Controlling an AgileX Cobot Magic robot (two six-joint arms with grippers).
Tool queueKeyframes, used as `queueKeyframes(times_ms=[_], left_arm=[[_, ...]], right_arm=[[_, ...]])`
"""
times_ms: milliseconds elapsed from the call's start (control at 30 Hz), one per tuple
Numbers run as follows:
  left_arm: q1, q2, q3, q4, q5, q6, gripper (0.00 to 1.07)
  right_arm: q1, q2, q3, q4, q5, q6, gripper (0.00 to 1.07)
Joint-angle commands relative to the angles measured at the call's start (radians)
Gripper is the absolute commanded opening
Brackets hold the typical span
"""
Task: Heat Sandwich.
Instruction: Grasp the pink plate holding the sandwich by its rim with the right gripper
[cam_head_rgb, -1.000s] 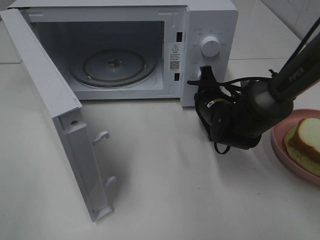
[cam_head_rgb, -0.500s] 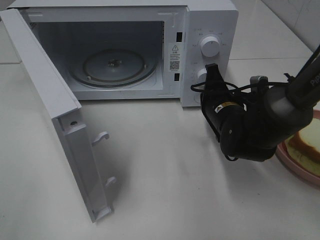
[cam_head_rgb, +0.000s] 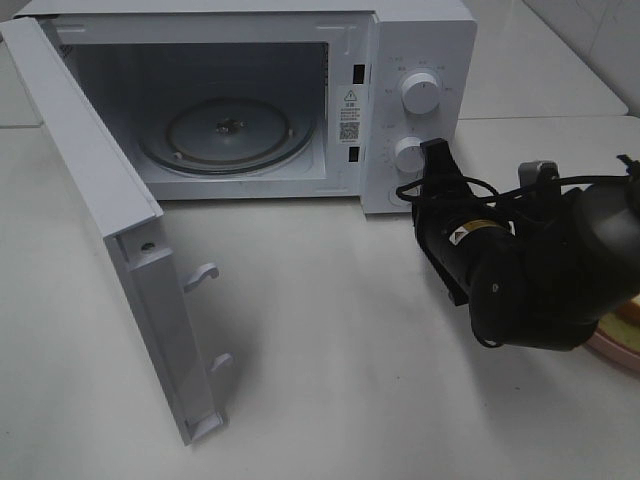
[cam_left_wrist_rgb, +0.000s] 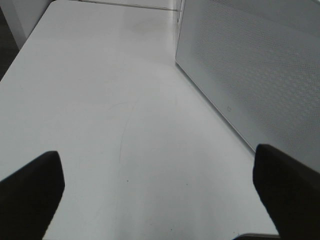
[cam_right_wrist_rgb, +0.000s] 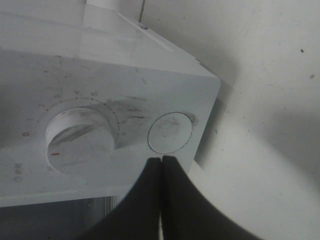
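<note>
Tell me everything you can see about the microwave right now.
The microwave is a white box standing on the table. Its door hangs wide open on the left, two latch hooks on its free edge. The cavity holds only a glass turntable. Two round knobs sit on the right-hand panel; the shut right gripper is beside the lower one.
</note>
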Motion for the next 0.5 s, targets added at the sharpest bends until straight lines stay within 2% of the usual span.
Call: queueKeyframes(times_ms=[33, 200, 233, 500], left_arm=[[0.004, -0.017, 0.002, -0.009, -0.012, -0.005, 0.97], [0.004, -0.017, 0.002, -0.009, -0.012, -0.005, 0.97], [0.004, -0.017, 0.002, -0.009, -0.012, -0.005, 0.97], [0.004, -0.017, 0.002, -0.009, -0.012, -0.005, 0.97]], right_arm=[[0.004, -0.052, 0.028, -0.011, -0.006, -0.086, 0.03], [0.004, -0.138, 0.044, -0.014, 0.064, -0.36, 0.03], [0.004, -0.186, 0.044, -0.012, 0.124, -0.491, 0.03], [0.004, -0.334, 0.043, -0.018, 0.384, -0.79, 0.03]])
